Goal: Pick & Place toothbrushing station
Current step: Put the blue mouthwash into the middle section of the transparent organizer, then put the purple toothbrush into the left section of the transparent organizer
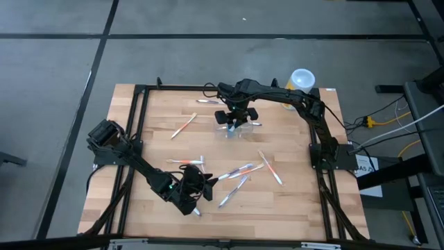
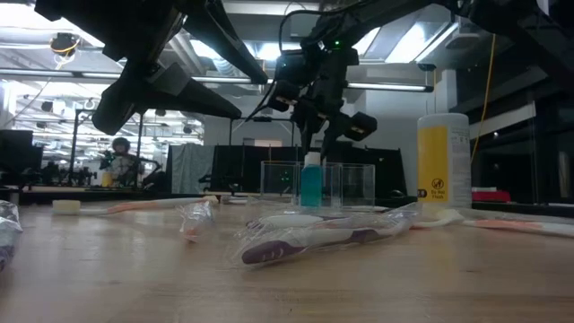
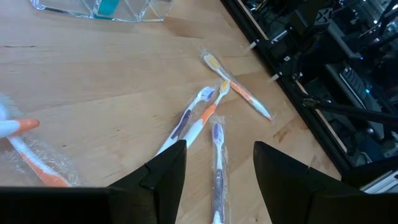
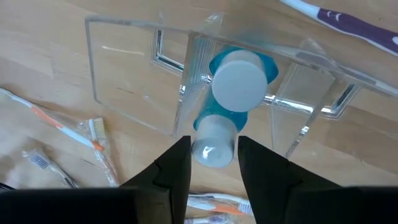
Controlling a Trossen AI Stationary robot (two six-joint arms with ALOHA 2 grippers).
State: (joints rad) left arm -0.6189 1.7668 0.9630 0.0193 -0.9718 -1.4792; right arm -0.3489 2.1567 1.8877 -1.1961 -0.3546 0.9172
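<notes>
The toothbrushing station [image 4: 127,74] is a clear plastic holder with compartments, standing on the wooden table at the far middle [image 1: 236,132]. Two teal tubes, each with one white cap, stand upright in its middle compartment. My right gripper [image 4: 214,163] hangs over it, pointing steeply down, shut on one tube's upper end. My left gripper [image 3: 217,177] is open near the table's front edge [image 1: 200,187], held above the wood with nothing in it. A wrapped purple toothbrush [image 3: 217,158] lies on the table below and beyond its fingers. My right gripper pinches the tube's white upper end [image 4: 214,148] between its two fingers, one on each side. The fingers come from above, slanting steeply down. The tube stands upright inside the holder's middle compartment [image 2: 311,184]. I cannot tell whether its lower end rests on the holder's floor.
Several wrapped toothbrushes lie scattered on the wood: one at the far left [image 1: 184,126], a cluster in the middle [image 1: 239,172], one to the right [image 1: 270,168]. A yellow canister with a white lid [image 1: 302,80] stands at the far right. A black frame [image 1: 139,125] borders the table.
</notes>
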